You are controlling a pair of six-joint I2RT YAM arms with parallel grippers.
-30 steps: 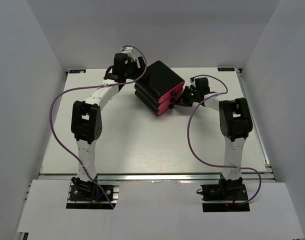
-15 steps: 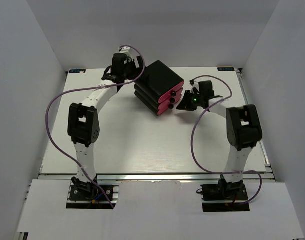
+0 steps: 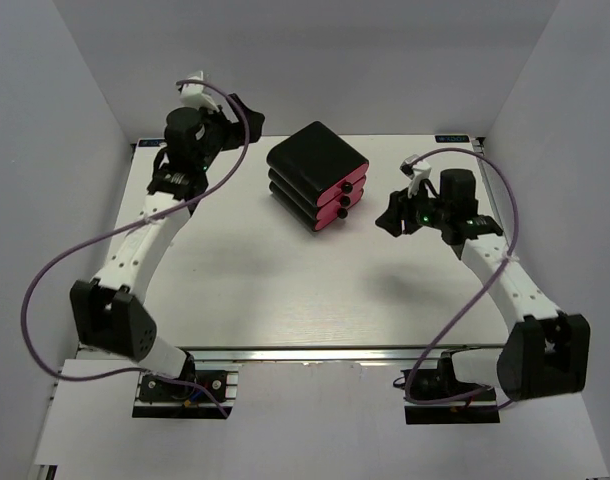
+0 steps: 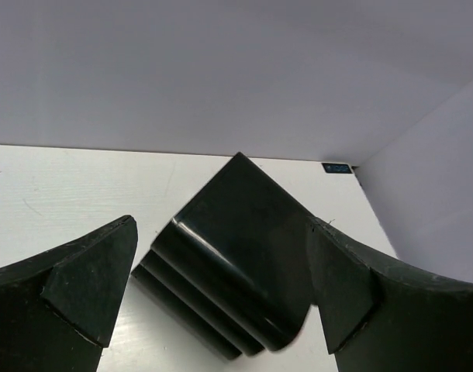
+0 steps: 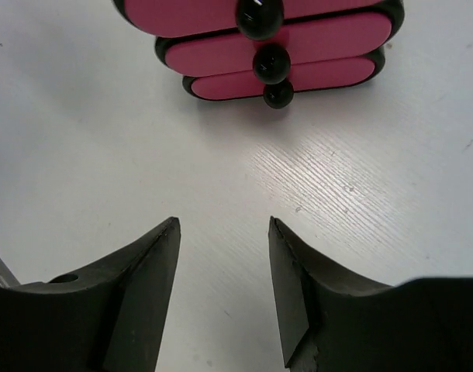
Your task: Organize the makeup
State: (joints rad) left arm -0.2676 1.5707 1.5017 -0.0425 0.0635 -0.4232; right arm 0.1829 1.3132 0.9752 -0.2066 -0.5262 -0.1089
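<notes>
- As the makeup is hidden from every view, its place cannot be told.
- A black box (image 3: 318, 176) is seen near the back of the white table (image 3: 285, 290), a little right of the middle. It is set at a slant to the table's edges.
- Three pink drawers (image 5: 260, 46) are stacked in the box, one on top of the other. All three are pushed in.
- A round black knob (image 5: 271, 63) is seen in the middle of each pink front.
- The pink fronts are turned toward the near right side of the table.
- The right gripper (image 5: 223, 232) is held over the table in front of the pink fronts. It is near them but not touching them.
- Its jaws are parted, and nothing is held. Only bare white table is seen in the gap.
- The left gripper (image 4: 221, 232) is held up by the back left corner, well apart from the box. It is pointed about level, over the top of the box.
- Its jaws are spread wide, and nothing is gripped.
- A purple cable (image 3: 45, 290) is looped along each arm.
- Plain grey walls (image 3: 45, 150) are seen on three sides of the table.
</notes>
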